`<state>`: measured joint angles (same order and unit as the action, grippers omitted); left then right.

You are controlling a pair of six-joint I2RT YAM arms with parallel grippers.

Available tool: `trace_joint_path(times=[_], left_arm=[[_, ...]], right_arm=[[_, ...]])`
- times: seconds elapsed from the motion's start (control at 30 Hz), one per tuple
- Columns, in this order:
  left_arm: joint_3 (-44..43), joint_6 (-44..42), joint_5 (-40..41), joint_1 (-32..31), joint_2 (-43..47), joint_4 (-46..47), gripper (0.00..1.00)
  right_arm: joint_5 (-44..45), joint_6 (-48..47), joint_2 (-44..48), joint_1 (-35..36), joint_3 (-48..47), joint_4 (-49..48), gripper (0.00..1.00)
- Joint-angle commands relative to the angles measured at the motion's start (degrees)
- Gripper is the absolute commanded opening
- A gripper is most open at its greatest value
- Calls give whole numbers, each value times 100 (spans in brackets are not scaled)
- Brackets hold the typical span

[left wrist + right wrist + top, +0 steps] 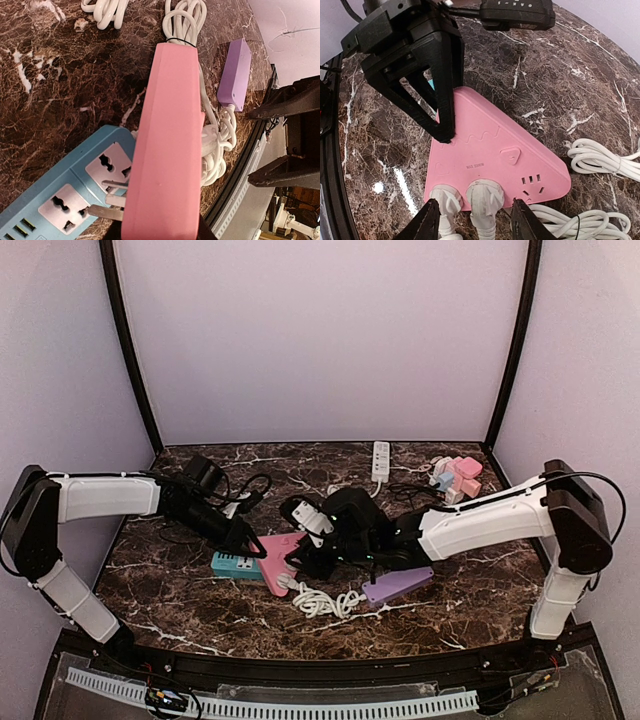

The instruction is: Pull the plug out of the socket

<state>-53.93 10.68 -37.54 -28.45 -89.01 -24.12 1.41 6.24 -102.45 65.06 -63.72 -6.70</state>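
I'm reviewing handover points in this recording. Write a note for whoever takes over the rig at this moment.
Grippers: the left gripper is shut on a corner of the pink power strip. The right gripper is open, with a finger on either side of the two white plugs and not clamped on them.
Things: both plugs sit in sockets along one edge of the strip.
Done: the strip is braced and the right gripper is lined up.
Left to do: close on a plug and pull it out of its socket.

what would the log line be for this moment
left gripper: holding pink socket | right gripper: open around white plugs | plugs: in
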Motion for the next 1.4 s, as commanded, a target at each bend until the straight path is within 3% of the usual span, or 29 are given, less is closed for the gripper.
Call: trace_joint_path(times=[0.0, 0.77, 1.23, 1.37], left_arm=[[87, -108, 381, 76, 181, -58, 16], [87, -112, 380, 76, 139, -67, 16], [85, -113, 363, 76, 128, -67, 16], [85, -110, 364, 76, 116, -67, 16]], right_arm=[[216, -121, -345, 121, -296, 402, 48], [658, -52, -791, 235, -531, 591, 36], [779, -117, -934, 247, -669, 635, 18], [979, -193, -934, 311, -676, 625, 6]])
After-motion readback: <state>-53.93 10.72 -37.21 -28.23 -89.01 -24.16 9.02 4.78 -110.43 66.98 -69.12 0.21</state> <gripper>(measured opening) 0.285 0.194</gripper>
